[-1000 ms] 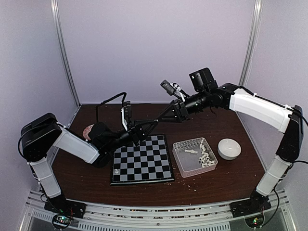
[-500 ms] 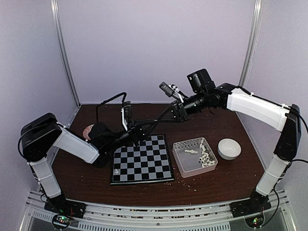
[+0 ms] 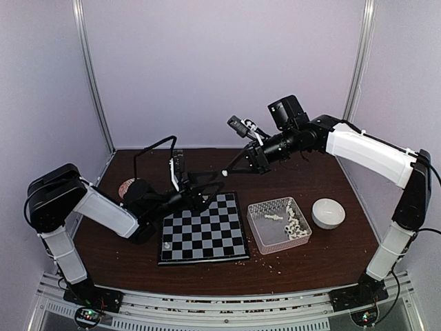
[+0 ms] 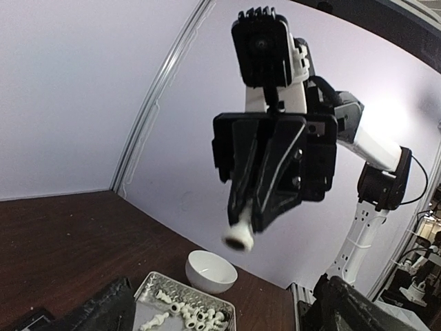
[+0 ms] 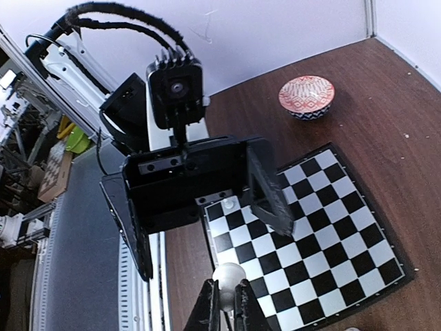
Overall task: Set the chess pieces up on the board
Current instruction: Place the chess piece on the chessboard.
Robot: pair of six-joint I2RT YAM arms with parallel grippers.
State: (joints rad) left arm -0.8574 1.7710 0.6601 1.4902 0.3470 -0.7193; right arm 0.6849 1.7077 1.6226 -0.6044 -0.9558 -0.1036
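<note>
Chess piece (image 3: 224, 172) clamped aloft in right gripper (image 4: 242, 224), near far edge of board (image 3: 203, 231).
Left gripper (image 5: 210, 238) jaws wide apart; clear tray (image 3: 252, 221) holds white pieces (image 3: 293, 224).

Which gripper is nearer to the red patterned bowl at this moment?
Left. The left gripper, open, hangs near the board's far edge, right of the red patterned bowl. The right gripper, shut on a chess piece, faces it from farther right.

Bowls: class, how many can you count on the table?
2. A white bowl sits right of the clear tray; a red patterned bowl sits left of the board, partly hidden from above.
</note>
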